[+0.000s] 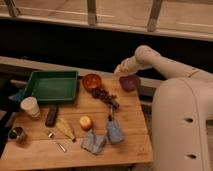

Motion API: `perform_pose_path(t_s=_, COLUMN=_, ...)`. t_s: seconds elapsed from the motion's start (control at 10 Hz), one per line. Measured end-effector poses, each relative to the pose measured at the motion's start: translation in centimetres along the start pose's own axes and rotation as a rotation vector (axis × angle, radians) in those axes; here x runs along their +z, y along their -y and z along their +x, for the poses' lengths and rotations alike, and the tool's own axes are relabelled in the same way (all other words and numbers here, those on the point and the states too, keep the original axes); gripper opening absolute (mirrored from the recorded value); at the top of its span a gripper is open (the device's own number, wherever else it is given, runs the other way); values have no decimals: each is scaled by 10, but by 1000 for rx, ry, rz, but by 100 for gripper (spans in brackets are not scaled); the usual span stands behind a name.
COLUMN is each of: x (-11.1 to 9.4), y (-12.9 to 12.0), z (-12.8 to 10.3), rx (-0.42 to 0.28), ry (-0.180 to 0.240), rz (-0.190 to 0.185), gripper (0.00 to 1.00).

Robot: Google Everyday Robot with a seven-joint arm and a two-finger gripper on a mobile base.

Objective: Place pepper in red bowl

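Note:
The red bowl (92,81) stands at the back of the wooden table (130,142), just right of the green tray. The gripper (119,71) hangs at the end of the white arm, above the table's back edge. It is between the red bowl and the purple bowl (129,82), nearer the purple one. I cannot make out the pepper; I cannot tell whether the gripper holds anything.
A green tray (51,86) sits at the back left, with a white cup (30,106), a black block (51,115) and a metal cup (16,133) in front of it. Dark grapes (102,95), a yellow-orange fruit (86,122) and two blue cloths (115,132) lie mid-table.

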Motion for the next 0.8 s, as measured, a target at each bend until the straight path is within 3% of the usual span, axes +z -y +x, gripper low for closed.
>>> perform_pose_path(t_s=0.2, x=0, y=-35, z=18, rx=-67, ry=-29, rz=-70, gripper=0)
perform_pose_path(t_s=0.5, x=26, y=-98, z=38, rx=-178, ry=-108, rz=-191, gripper=0)
perform_pose_path(t_s=0.8, x=39, y=-127, z=52, rx=-247, ry=-180, rz=-280, gripper=0)
